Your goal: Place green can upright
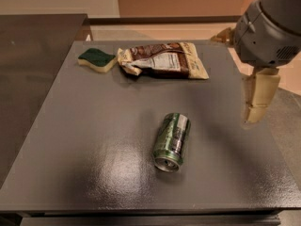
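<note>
The green can (171,141) lies on its side near the middle of the dark grey table (94,140). Its silver top faces the front edge and its length runs front to back. My gripper (254,113) hangs over the table's right side, to the right of the can and a little farther back. It is apart from the can and holds nothing. The grey arm housing (270,27) sits above it at the upper right.
A green-topped yellow sponge (97,60) lies at the back left of the table. A crumpled brown and white snack bag (162,60) lies beside it at the back middle. A darker counter (33,69) adjoins the table's left side.
</note>
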`<state>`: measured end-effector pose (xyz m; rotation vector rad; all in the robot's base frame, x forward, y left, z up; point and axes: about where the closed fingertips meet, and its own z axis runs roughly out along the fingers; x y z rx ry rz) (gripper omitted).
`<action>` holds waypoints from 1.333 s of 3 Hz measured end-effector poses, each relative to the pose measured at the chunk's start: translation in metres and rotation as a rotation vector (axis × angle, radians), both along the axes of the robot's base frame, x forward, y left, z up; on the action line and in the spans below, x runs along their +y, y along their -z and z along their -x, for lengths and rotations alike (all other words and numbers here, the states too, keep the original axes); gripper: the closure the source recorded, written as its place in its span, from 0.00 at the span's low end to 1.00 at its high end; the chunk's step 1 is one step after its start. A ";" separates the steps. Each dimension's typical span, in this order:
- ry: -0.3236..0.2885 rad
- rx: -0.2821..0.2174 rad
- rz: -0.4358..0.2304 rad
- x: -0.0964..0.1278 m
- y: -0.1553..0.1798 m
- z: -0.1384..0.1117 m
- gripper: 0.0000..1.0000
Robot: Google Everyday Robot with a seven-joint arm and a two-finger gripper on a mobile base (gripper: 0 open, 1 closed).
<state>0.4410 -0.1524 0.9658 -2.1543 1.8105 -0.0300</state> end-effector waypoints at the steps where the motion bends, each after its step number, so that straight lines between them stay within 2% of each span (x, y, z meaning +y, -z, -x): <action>1: -0.220 -0.016 0.044 0.026 0.013 0.012 0.00; 2: -0.424 -0.045 0.098 0.041 0.031 0.027 0.00; 3: -0.597 -0.052 0.149 0.059 0.054 0.037 0.00; 4: -0.727 -0.033 0.200 0.078 0.078 0.047 0.00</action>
